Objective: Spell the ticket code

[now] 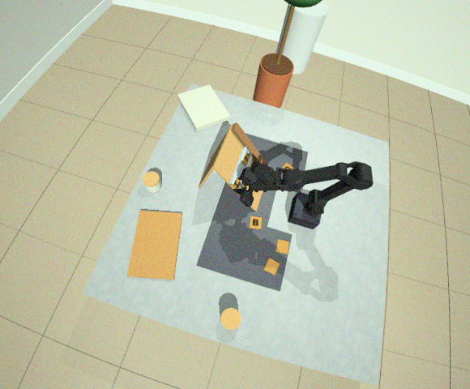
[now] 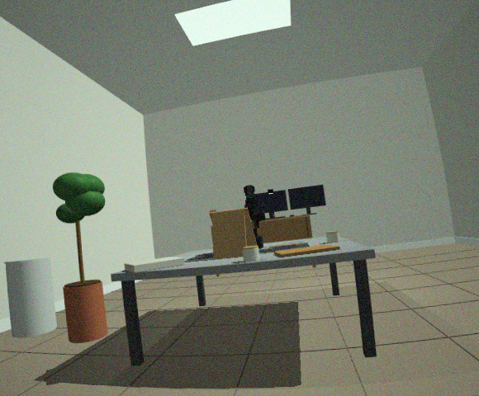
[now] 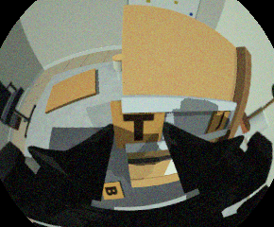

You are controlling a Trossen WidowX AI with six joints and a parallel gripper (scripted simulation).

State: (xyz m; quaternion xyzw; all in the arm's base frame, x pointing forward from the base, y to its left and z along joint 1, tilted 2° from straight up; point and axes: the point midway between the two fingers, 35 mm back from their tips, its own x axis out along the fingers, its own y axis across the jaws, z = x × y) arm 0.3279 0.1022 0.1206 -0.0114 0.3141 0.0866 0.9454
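Observation:
The upright board [image 1: 227, 159] [image 2: 231, 234] [image 3: 179, 52] carries a pale letter rail [image 3: 175, 104]. One tile [image 1: 246, 157] [image 3: 218, 122] sits in the rail toward its far end, its letter unreadable. My gripper [image 1: 241, 186] [image 3: 139, 127] is shut on the T tile [image 3: 118, 124], which stands upright at the rail's open end. The tile's upper right part is behind the rail's lip; its left edge sticks out. The B tile [image 1: 255, 222] [image 3: 112, 190] lies on the dark mat [image 1: 210, 255]. Another tile [image 1: 287, 166] lies beyond the arm, partly hidden. No ticket code is readable.
Two tiles without visible letters [image 1: 282, 246] [image 1: 271, 266] lie near the mat's corner. A wooden slab [image 1: 155, 245] [image 2: 308, 250], two cups [image 1: 152, 180] [image 1: 230, 318] and a white box [image 1: 203, 106] [image 2: 154, 264] stand around. A wooden block [image 3: 153, 181] sits low before the board.

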